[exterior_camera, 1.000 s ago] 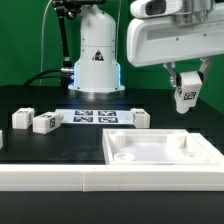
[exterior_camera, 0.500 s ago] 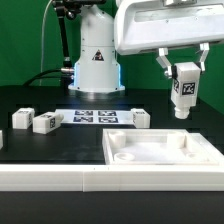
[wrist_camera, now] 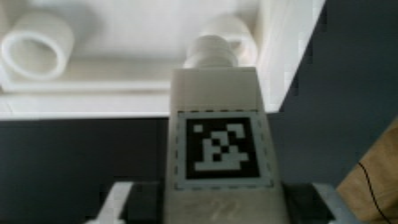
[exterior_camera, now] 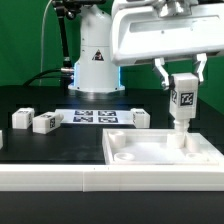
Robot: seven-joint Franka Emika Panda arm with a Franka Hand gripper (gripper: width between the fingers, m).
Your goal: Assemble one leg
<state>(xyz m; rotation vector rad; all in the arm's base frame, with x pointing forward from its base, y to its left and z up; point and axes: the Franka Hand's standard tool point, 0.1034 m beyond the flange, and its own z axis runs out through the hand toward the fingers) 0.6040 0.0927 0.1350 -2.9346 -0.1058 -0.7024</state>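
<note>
Insertion step, looked like: the leg (exterior_camera: pixel 183 101) was held upright, clamped in the claw (exterior_camera: pixel 182 85), with the corner socket (wrist_camera: pixel 219 28) of the panel (exterior_camera: pixel 150 170) just below it, so a straight, well-lined-up lowering was probably called for next.

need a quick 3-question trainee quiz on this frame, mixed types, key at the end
1. True or false: the gripper is shut on a leg.
2. The held leg's lower tip points at: A) the marker board B) a corner socket of the panel C) bare table.
3. How many loose legs lie on the table in the exterior view?
Key: 1 true; 2 B; 3 four.
</note>
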